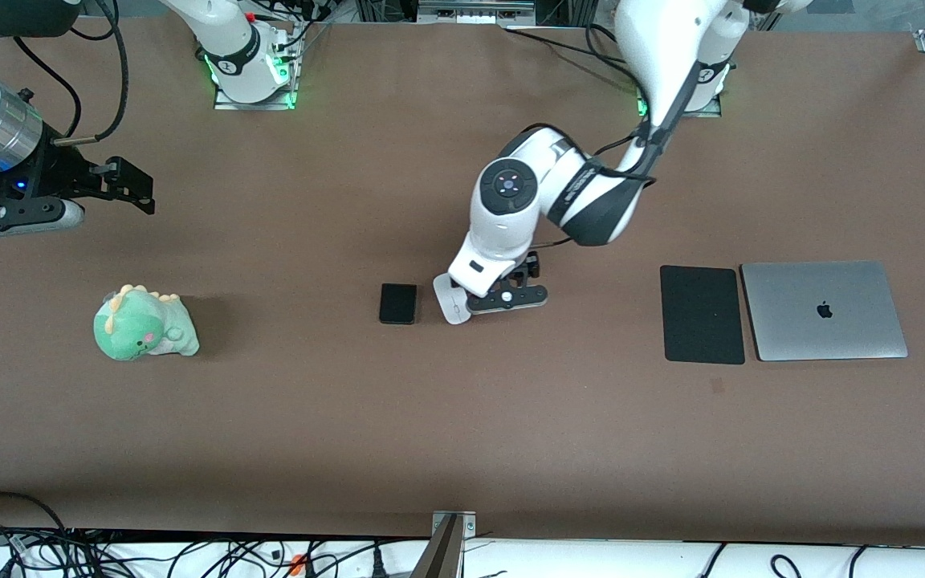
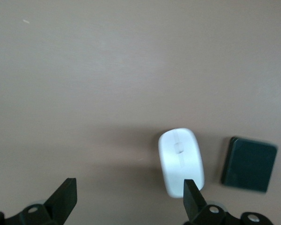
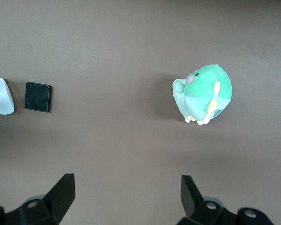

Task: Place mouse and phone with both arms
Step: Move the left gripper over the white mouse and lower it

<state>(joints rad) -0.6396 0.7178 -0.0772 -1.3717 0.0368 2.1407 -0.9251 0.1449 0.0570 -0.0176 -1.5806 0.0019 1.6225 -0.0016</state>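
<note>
The white mouse point(image 1: 451, 305) lies mid-table, its one end hidden under the left arm's hand point(image 1: 480, 269). The small black phone point(image 1: 397, 303) lies flat beside it, toward the right arm's end. My left gripper point(image 2: 129, 194) hangs open well above the bare table right beside the mouse point(image 2: 180, 159), with one fingertip point(image 2: 193, 191) above the mouse's edge and nothing between the fingers; the phone point(image 2: 249, 163) lies past the mouse. My right gripper point(image 1: 132, 186) waits open and empty in the air over the right arm's end of the table, and its wrist view shows the mouse point(image 3: 2, 96) and phone point(image 3: 38, 97) far off.
A green plush dinosaur point(image 1: 144, 325) lies near the right arm's end, well below and to one side of the right gripper point(image 3: 126, 190). A flat black mouse pad point(image 1: 702, 315) and a closed silver laptop point(image 1: 824, 311) lie side by side toward the left arm's end. Cables run along the table's near edge.
</note>
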